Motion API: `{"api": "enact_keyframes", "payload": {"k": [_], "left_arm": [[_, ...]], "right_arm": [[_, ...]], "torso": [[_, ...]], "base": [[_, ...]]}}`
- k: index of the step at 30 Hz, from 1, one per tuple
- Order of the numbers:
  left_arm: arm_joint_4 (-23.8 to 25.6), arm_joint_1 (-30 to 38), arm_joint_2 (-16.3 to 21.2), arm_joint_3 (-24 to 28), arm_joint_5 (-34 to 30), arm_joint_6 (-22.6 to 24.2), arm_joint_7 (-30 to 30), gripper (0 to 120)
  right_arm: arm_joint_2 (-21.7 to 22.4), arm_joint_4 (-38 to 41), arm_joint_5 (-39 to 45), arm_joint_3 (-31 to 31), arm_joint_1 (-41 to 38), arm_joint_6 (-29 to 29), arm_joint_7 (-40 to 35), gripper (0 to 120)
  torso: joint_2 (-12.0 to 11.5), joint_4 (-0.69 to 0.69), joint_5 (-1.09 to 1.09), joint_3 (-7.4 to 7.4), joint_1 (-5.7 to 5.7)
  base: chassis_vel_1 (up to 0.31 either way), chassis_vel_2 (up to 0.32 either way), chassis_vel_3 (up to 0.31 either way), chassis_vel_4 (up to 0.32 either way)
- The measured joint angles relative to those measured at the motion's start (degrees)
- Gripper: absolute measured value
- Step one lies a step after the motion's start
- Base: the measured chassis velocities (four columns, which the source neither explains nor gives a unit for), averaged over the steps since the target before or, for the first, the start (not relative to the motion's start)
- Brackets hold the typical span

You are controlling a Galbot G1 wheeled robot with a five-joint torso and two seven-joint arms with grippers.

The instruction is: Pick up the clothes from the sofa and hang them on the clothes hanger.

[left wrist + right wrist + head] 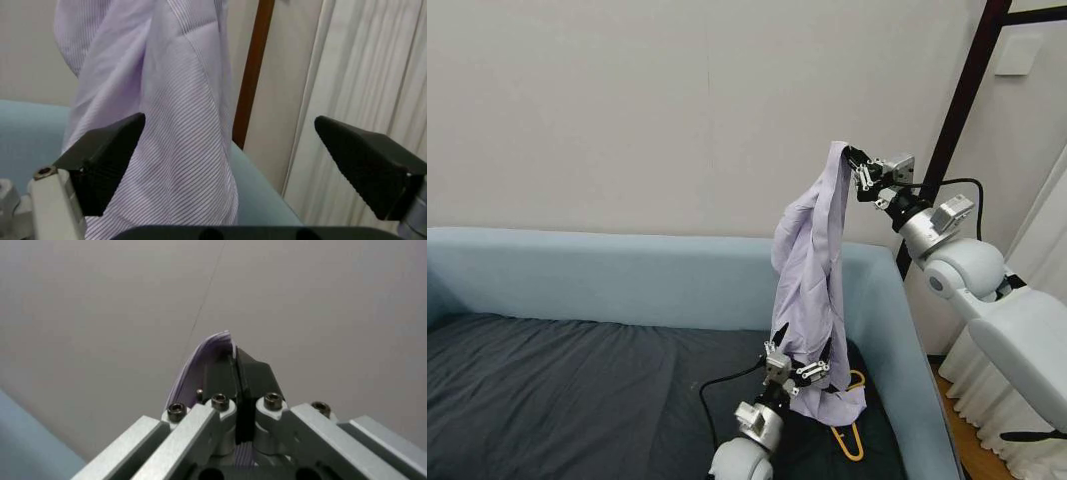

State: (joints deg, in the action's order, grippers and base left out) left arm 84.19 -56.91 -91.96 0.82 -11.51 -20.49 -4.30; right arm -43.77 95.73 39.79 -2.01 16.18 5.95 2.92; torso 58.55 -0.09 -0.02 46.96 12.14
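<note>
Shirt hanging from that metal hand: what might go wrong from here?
1. The right gripper pinches only a thin fold at the top of the shirt, so the cloth might slip and drop onto the sofa.
2. The left gripper stands open by the hanging cloth above the hem; it could close on the wrong layers.
3. The hem hangs over the yellow hanger, which might snag.
</note>
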Motion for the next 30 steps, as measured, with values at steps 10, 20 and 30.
{"api": "enact_keyframes", "payload": {"k": [10, 20, 30], "left_arm": [[-6.4, 4.9, -0.5, 0.1, 1.2, 0.6, 1.8, 74], [-7.4, 6.0, -0.3, 0.1, 0.5, 0.0, 2.1, 41], [-4.7, 5.2, 2.0, -0.2, -1.5, -0.9, 1.2, 1]], "right_arm": [[-0.7, 0.1, -0.3, 1.1, 1.0, 0.0, 0.2, 0], [-0.9, 0.2, -0.5, 1.8, 1.8, 0.2, 0.2, 0], [-1.2, -1.3, -1.2, 2.4, 2.1, 0.3, -0.7, 0]], "torso": [[0.0, 0.03, 0.0, 0.0, 0.0], [0.0, 0.02, -0.01, 0.0, 0.0], [0.0, 0.02, -0.01, 0.0, 0.0]], "base": [[0.0, 0.0, 0.0, 0.0], [0.0, 0.0, 0.0, 0.0], [0.0, 0.0, 0.0, 0.0]]}}
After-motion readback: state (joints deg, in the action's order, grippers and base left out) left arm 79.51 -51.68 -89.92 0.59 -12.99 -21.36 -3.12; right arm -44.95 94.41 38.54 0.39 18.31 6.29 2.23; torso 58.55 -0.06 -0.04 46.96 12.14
